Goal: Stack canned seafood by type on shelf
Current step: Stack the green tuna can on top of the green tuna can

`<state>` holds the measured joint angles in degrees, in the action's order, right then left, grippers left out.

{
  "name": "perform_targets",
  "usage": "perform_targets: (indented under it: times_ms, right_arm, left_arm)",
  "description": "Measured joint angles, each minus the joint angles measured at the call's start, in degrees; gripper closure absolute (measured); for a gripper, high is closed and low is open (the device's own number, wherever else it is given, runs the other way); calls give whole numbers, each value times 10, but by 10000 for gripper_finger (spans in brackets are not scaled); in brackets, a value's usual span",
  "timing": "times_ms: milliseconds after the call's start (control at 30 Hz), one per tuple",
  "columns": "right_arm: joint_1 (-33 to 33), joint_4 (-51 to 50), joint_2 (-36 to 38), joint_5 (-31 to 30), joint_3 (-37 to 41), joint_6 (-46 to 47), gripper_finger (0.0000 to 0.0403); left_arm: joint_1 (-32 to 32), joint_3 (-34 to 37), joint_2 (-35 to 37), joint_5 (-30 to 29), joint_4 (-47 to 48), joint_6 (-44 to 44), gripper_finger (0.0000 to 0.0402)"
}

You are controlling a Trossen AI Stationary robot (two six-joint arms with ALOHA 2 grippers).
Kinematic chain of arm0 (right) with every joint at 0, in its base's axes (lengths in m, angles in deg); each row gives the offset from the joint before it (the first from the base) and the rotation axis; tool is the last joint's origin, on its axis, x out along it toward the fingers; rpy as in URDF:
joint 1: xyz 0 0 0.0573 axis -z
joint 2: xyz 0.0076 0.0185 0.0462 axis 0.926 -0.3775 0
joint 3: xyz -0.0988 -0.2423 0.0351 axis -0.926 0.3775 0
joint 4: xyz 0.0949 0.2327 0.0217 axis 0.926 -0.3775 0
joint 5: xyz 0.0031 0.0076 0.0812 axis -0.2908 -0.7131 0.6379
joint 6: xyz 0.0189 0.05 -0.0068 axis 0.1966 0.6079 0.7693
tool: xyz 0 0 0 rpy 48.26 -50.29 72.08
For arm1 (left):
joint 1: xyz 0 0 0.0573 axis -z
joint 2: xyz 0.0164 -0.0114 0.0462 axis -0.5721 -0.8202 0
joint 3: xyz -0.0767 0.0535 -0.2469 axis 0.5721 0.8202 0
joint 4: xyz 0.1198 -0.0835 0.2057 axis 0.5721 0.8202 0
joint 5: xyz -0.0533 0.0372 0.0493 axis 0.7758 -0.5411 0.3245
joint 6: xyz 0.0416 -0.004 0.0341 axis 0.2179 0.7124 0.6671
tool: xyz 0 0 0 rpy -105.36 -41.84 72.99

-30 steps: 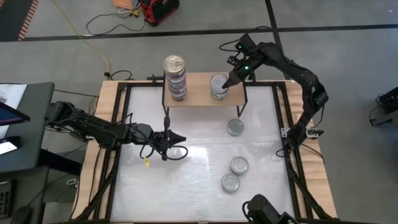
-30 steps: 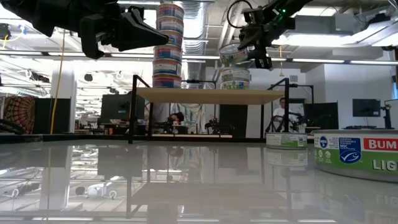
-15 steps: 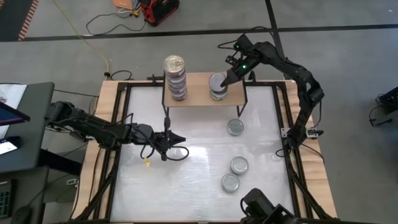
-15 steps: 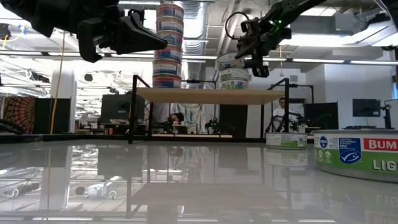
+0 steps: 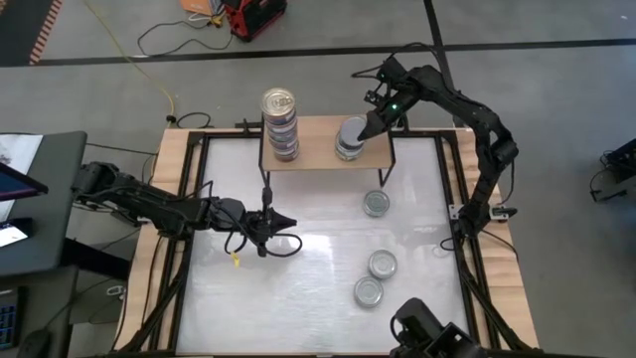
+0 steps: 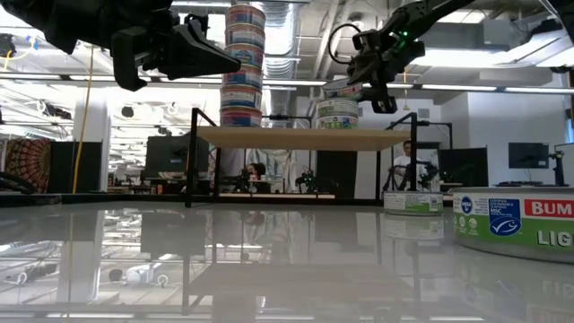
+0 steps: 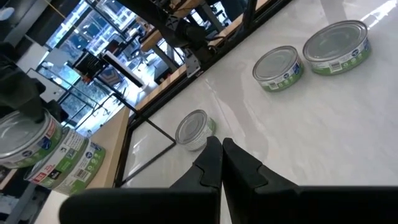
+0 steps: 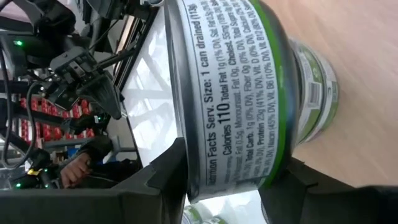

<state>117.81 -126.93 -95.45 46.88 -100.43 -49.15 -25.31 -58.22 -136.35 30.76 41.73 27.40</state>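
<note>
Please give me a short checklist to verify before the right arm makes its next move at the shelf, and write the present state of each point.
1. Green-label can sits between the right gripper fingers: ok.
2. This can rests on the can below: ok by the low view, though a small gap cannot be ruled out.
3. The two cans are aligned: cannot tell; from above the top one looks a little offset.
4. Tall stack on the shelf is upright and apart from the right gripper: ok.
5. Left gripper is shut, empty and away from the shelf: ok.
6. Three cans on the table are away from both arms: ok.
</note>
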Motion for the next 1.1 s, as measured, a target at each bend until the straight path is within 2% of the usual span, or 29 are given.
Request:
perform_targets:
  times_ms: [133,467,967,1100]
  right_arm:
    - [0,3,0,0,0,1,196]
    - [0,-11,0,13,0,4,131]
    - [-4,-48,0,14,-22,3,127]
    - [-6,-55,0,-12,-44,4,126]
  left_arm:
    - [0,0,0,-3,0,0,401]
    - [0,0,0,-25,0,0,401]
    - [0,0,0,-24,0,1,402]
    - [0,0,0,-24,0,1,402]
